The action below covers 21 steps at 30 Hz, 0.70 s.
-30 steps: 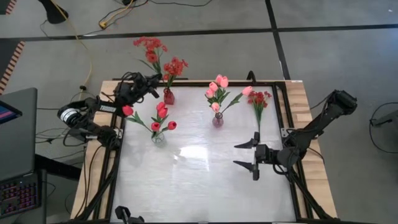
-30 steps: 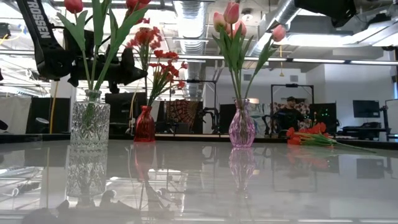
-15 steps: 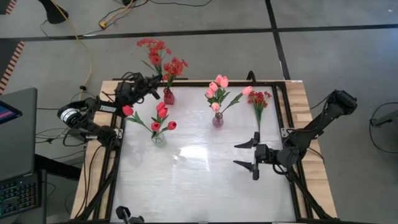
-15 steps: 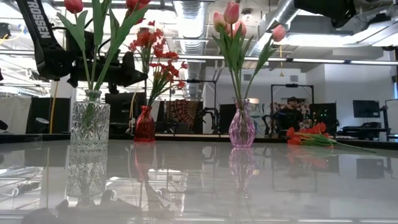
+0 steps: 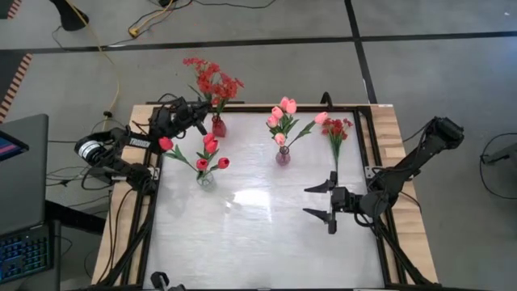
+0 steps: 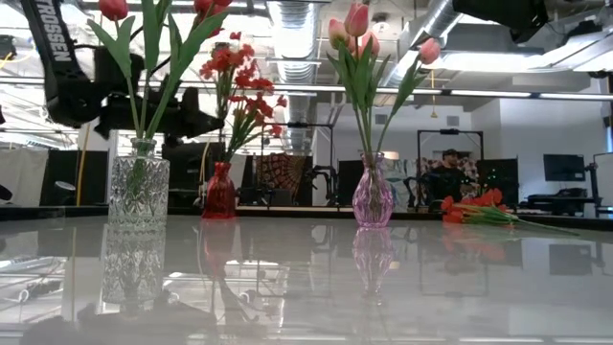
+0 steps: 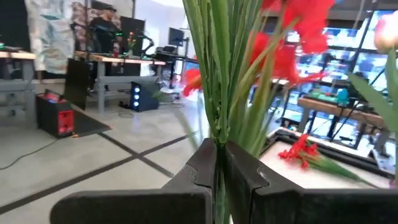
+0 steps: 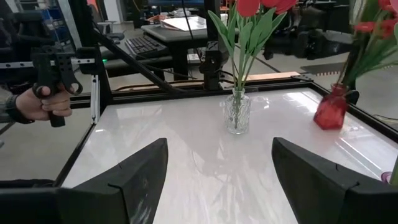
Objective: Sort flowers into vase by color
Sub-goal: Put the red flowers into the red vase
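A bushy red spray [image 5: 212, 78] stands with its stem ends in the small red vase [image 5: 219, 126] at the table's far edge. My left gripper [image 5: 202, 118] is beside it on the left, shut on its stems. Red tulips stand in the clear glass vase [image 5: 205, 178], and pink tulips [image 5: 283, 109] in the pink glass vase [image 5: 283, 156]. Another red spray [image 5: 336, 131] lies flat on the table near the far right corner. My right gripper [image 5: 320, 202] hovers open over the table's right side, near that lying spray. My left gripper [image 7: 219, 149] pinches a bundle of thin green stems [image 7: 217, 127] of the red spray between its two fingers, above the vase's mouth. The fingers come level from the table's left and lie across the stems. The spray stands nearly upright, its lower end in the red vase [image 6: 219, 192].
The three vases stand in a loose row across the far half of the table; the near half is bare white surface [image 5: 258, 242]. A dark frame rims the table. A person's hand [image 8: 43, 102] holding a controller shows beyond the table's near edge.
The red spray in my left gripper has tipped toward the table's right. Its blossoms, earlier spread apart from the other red cluster in the red vase, have closed up against it. My right gripper has kept still.
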### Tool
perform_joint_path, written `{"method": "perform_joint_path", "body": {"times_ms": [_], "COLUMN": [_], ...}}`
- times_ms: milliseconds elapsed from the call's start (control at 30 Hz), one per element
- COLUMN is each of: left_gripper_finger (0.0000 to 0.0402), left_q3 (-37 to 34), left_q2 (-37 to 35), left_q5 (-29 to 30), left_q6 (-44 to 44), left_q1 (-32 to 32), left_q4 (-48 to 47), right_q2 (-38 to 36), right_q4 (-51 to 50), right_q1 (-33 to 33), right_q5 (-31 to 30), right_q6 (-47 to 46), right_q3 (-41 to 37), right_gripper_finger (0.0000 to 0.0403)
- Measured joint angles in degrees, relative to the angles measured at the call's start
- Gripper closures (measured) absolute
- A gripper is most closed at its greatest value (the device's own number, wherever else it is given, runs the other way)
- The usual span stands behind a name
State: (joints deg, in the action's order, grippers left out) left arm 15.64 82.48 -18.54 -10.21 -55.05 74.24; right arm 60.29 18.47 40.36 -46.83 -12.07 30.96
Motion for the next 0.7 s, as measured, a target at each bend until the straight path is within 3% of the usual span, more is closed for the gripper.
{"method": "perform_joint_path", "body": {"times_ms": [233,700], "left_gripper_finger": [0.0400,0.0400], "left_q3": [-7.2,-7.3], "left_q2": [0.0,0.0], "left_q5": [1.2,-0.7], "left_q6": [0.3,2.6], "left_q1": [0.0,2.5], "left_q4": [10.5,4.0], "right_q2": [0.0,0.0], "right_q4": [0.0,0.1], "right_q1": [0.0,-3.0], "right_q5": [0.0,0.2], "right_q6": [-0.1,0.4], "right_q3": [0.0,0.0], "right_gripper_finger": [0.0090,0.0090]}}
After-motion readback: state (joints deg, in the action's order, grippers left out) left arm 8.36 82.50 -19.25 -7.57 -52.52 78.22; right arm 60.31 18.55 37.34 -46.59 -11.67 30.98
